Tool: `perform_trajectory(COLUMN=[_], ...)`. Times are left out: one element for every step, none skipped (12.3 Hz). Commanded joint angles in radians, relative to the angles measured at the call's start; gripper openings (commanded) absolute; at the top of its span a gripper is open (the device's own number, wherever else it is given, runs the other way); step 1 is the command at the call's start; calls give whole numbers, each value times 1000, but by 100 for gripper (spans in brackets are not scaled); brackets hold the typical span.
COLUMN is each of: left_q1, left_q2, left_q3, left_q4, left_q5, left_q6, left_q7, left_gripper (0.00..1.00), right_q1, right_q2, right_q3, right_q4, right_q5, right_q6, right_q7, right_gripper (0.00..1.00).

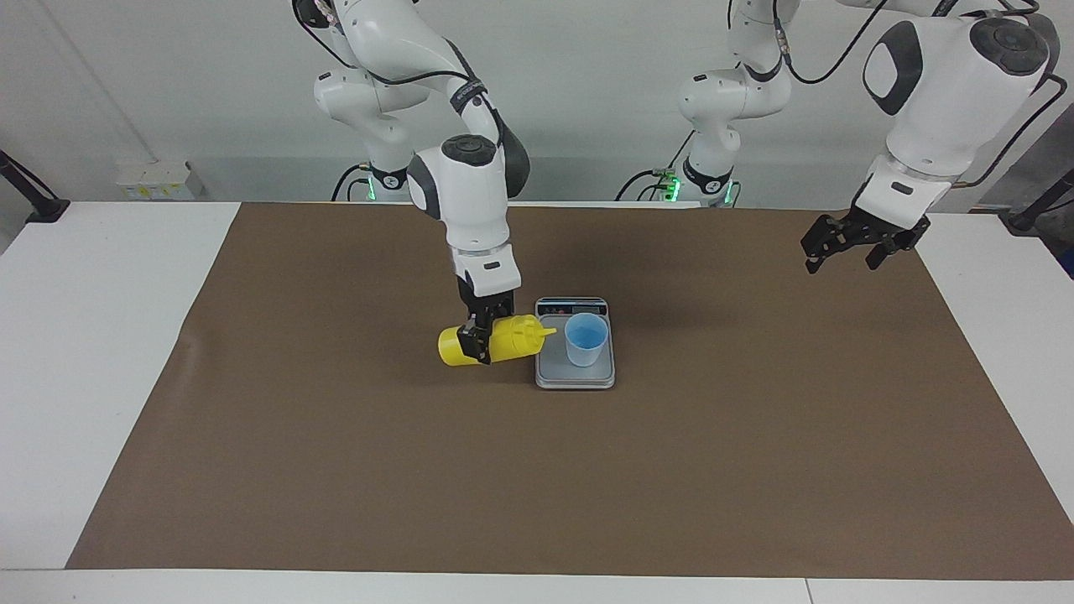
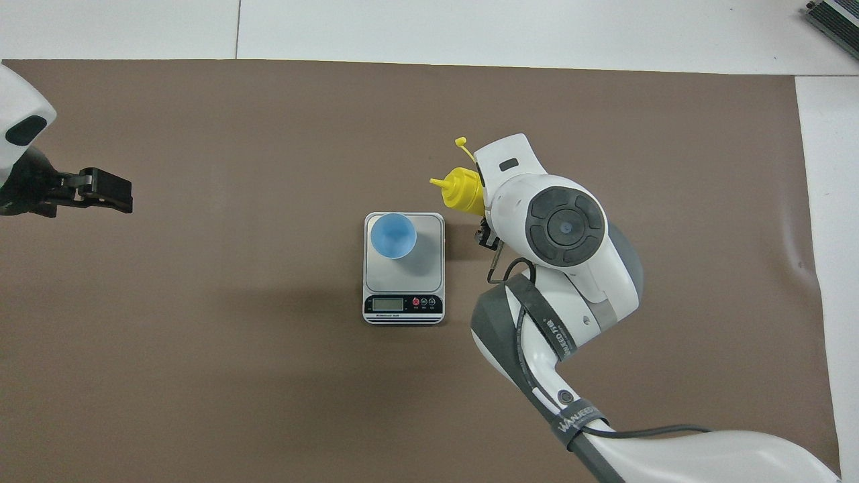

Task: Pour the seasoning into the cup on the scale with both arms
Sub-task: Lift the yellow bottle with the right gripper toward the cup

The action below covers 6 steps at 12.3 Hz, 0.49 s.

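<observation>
Now my right gripper clamps the bottle sideways beside the scale, nozzle toward the cup; my left gripper waits apart, open, toward the scale's left-arm end.

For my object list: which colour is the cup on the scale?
Light blue; the cup shows best in the overhead view.
</observation>
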Motion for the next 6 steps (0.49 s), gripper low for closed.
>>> perform_trajectory(left_q1=[6,6,6,6,6,6], left_q2=[-28,-28,-28,-28,-28,-28], left_q3=[0,0,0,0,0,0], left_q4=[-34,-34,-34,-34,-34,-34], left_q5=[11,11,11,11,11,11], left_q6=[5,5,5,5,5,5], left_q7=[9,9,9,10,9,9], left_gripper=[100,100,100,100,100,100], right_q1=[40,52,72,78,81,98], right_q2=[55,58,61,61,63,63], right_q3=[2,2,2,2,2,2], right_q4=[86,86,83,82,82,73], right_q5=[-122,-159,-191,-228,-257,-285], right_q6=[-80,-91,-104,-116,-130,-139], right_q7=[60,74,89,91,94,96], right_gripper=[16,16,16,16,16,16])
